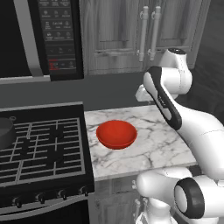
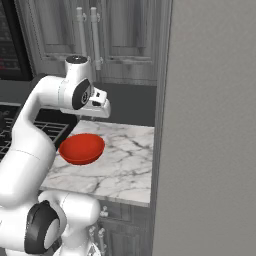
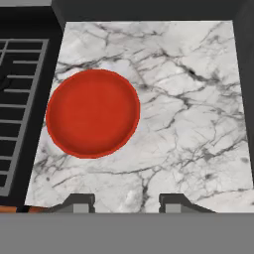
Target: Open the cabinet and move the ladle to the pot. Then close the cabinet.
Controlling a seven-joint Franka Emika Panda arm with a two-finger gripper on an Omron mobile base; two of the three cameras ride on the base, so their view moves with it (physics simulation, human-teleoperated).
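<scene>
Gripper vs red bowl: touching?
Apart. In the hand view the gripper has its fingertips spread over bare marble counter, with the red bowl lying further off, a strip of counter between them.

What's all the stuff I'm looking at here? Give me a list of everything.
cabinet: one, grey wood grain, on the wall above the counter, both doors shut
cabinet handles: two, silvery, upright, side by side
microwave: one, black, left of the cabinet
stove: one, black grates, left of the counter
pot: one, dark grey, on the stove at the far left, partly cut off
counter: one, white marble
red bowl: one, empty, on the counter near the stove
arm: one, white with dark joints
gripper: one, dark fingertips apart, above the counter
</scene>
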